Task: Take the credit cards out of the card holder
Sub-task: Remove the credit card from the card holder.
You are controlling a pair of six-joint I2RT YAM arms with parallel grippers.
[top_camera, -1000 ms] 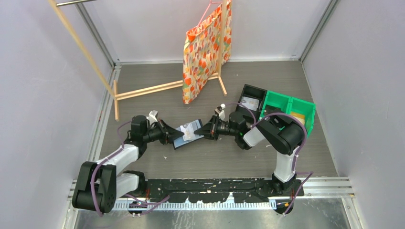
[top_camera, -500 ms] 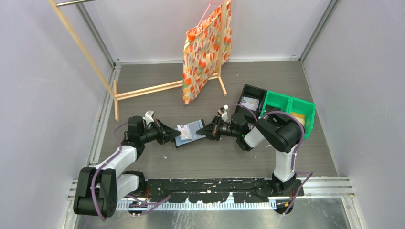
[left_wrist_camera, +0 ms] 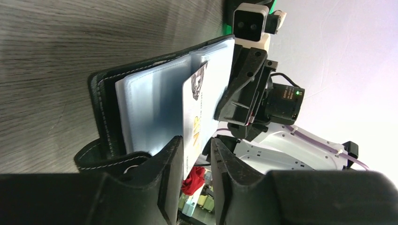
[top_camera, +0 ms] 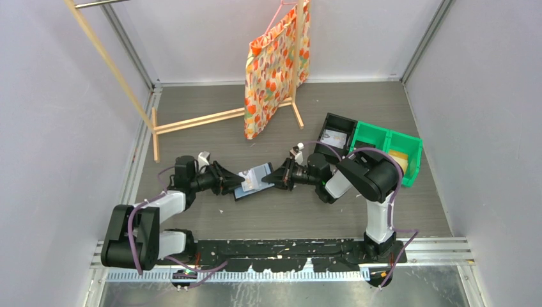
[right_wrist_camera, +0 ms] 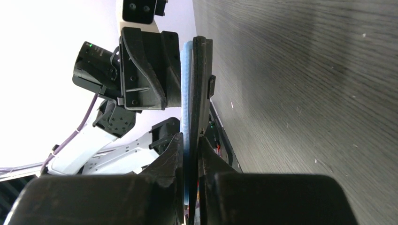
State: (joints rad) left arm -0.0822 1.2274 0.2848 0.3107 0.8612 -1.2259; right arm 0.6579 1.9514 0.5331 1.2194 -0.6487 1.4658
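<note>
The card holder point(top_camera: 254, 181) hangs open between my two grippers, just above the floor. It is black outside point(left_wrist_camera: 101, 101) with blue-grey sleeves inside. My right gripper point(top_camera: 273, 179) is shut on its right edge, the fingers pressing the cover and sleeves point(right_wrist_camera: 199, 84) together. A pale whitish credit card point(left_wrist_camera: 199, 110) sticks out of a sleeve. My left gripper point(left_wrist_camera: 196, 146) straddles that card's near edge. The card lies against one finger and a narrow gap shows to the other. From above the left gripper point(top_camera: 234, 181) sits at the holder's left end.
A black bin point(top_camera: 335, 136) with something pale inside and a green bin point(top_camera: 387, 146) stand at the right, behind my right arm. A patterned bag point(top_camera: 271, 64) hangs on a wooden rack point(top_camera: 198, 118) at the back. Walls close in on both sides.
The holder and both grippers have sunk slightly. The left arm's elbow has drawn in. The right gripper's hold on the holder is unchanged.
</note>
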